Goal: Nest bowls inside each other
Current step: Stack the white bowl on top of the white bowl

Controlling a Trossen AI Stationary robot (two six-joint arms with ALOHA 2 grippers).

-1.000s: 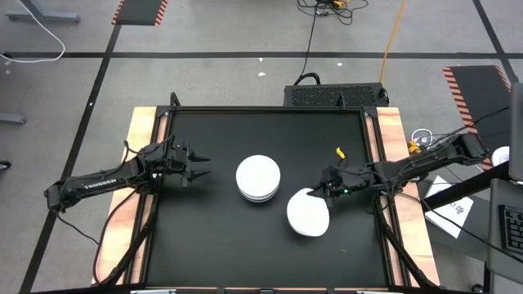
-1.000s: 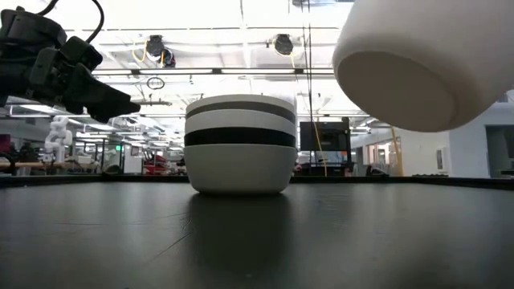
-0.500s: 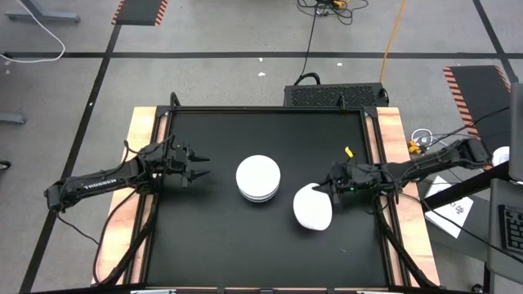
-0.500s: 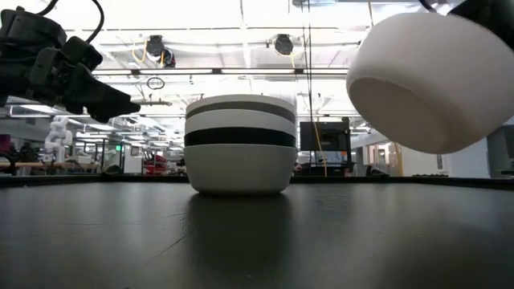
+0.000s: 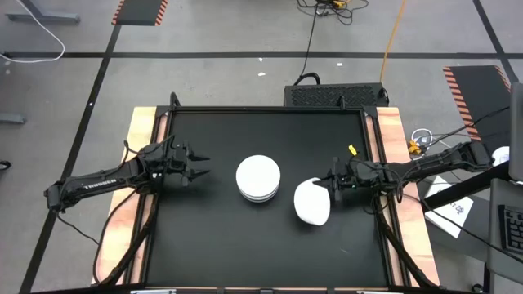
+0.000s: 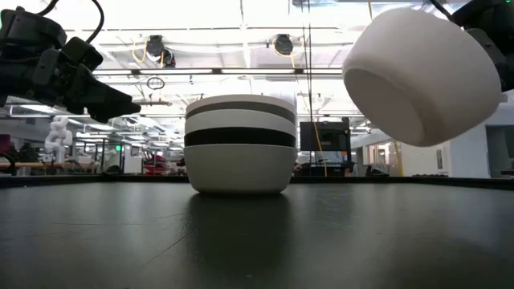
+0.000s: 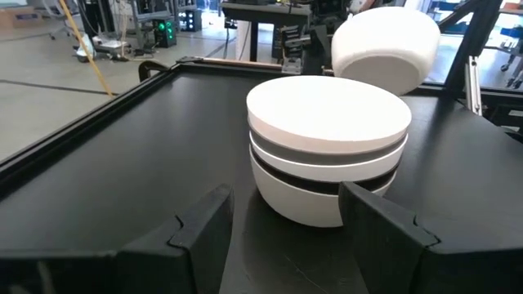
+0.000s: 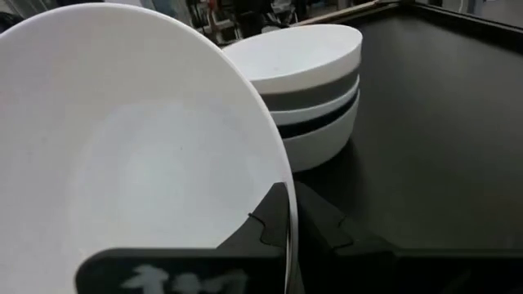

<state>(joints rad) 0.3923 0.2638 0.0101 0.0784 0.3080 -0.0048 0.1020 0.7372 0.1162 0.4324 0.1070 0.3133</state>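
**White bowl held tilted beside the stack**

My right jaws (image 5: pixel 333 186) are clamped tight on the rim of 1 white bowl (image 5: pixel 311 202), with the thin wall pinched between my 2 fingers. I hold it clear of the black worktop (image 5: pixel 212 237), tipped on its side, so that the low view shows its underside. It hangs at about 4 o'clock from the stack of bowls (image 5: pixel 258 178), near it but not touching.

The stack stands near the middle of the worktop. From the side it shows white at the bottom, then a black band, then white, then grey, then a white rim on top. How many bowls sit inside it I cannot tell exactly from these bands.

My left jaws (image 5: pixel 200 167) hover above the worktop at 9 o'clock from the stack, pointing toward it, with the fingers spread partly apart and nothing between them. They stand apart from the stack.

A small yellow object (image 5: pixel 352 150) sits on my right arm at about 2 o'clock from the stack, close to the right edge.
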